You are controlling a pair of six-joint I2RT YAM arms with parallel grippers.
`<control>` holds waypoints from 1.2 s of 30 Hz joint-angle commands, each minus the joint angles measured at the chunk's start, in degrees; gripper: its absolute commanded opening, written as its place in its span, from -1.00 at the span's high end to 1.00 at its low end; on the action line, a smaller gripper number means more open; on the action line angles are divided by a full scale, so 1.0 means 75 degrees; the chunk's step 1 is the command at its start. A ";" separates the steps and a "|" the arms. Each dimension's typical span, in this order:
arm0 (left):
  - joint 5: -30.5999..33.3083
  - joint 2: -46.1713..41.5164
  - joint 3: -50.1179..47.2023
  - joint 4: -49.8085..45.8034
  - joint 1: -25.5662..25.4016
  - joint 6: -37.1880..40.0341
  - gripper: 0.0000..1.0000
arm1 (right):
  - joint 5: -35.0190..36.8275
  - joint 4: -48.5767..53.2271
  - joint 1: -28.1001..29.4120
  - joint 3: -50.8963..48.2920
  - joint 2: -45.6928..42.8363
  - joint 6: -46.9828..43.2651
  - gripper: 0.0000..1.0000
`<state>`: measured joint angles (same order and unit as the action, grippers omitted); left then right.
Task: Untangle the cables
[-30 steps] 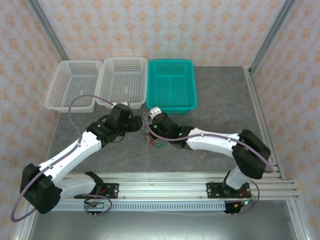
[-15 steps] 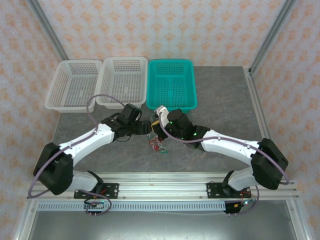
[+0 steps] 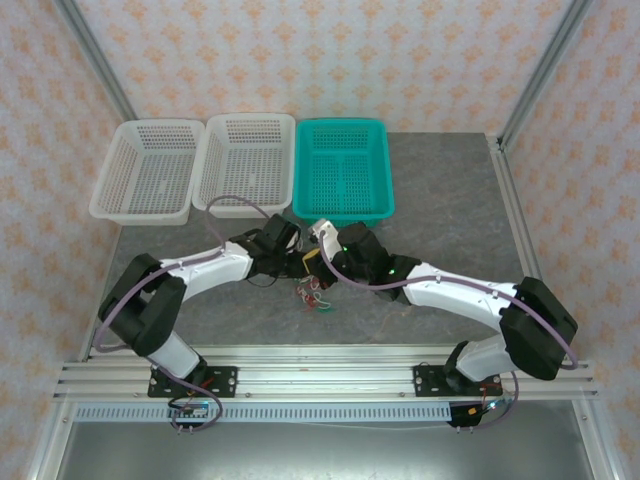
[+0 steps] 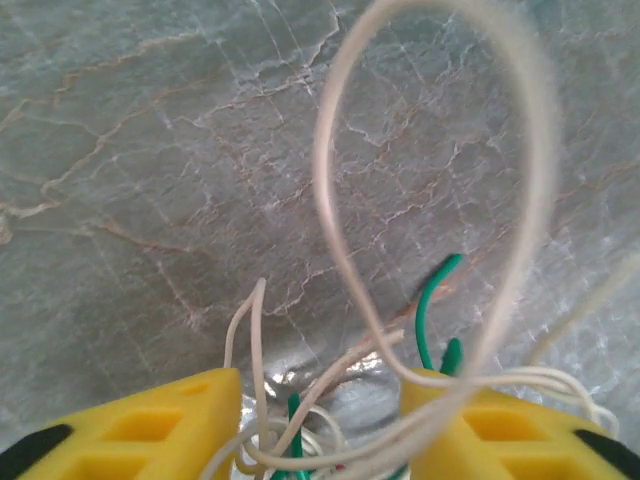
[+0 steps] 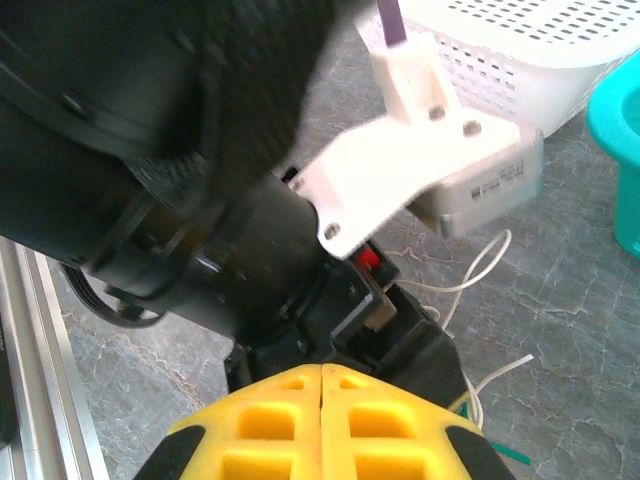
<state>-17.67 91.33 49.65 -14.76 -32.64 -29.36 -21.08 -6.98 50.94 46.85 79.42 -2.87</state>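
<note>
The cables [image 3: 314,293], a small knot of reddish, green and white wire, lie on the grey table just below where my two grippers meet. My left gripper [image 3: 298,266] reaches in from the left. In the left wrist view the left gripper [image 4: 320,388] has its yellow fingers [image 4: 160,430] apart. A white cable [image 4: 328,200] rises in a tall loop between them, and a green cable [image 4: 430,300] curls beside the right finger. My right gripper [image 5: 322,370] is shut, pads pressed together with nothing visible between them, right against the left arm's black wrist [image 5: 200,200]. It is also in the top view [image 3: 314,258].
Two white mesh baskets [image 3: 112,190] [image 3: 215,195] and a teal basket [image 3: 345,214] stand along the back of the table. An aluminium rail [image 3: 320,372] runs along the near edge. Loose white wire ends [image 5: 485,268] trail on the table beside the left wrist.
My left arm has swung right and stretched toward the cable knot, and its jaws have narrowed around the wires. The right gripper stayed shut and shifted slightly toward the near edge.
</note>
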 commanded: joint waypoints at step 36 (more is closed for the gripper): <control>0.3753 -0.1146 -0.1037 -0.1371 0.0755 -0.1078 1.00 | 0.2766 0.0615 -0.5514 -0.2545 -0.5002 0.5496 1.00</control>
<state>4.86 84.33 44.10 -20.10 -28.45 -37.69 1.21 2.72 11.14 27.24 41.41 37.43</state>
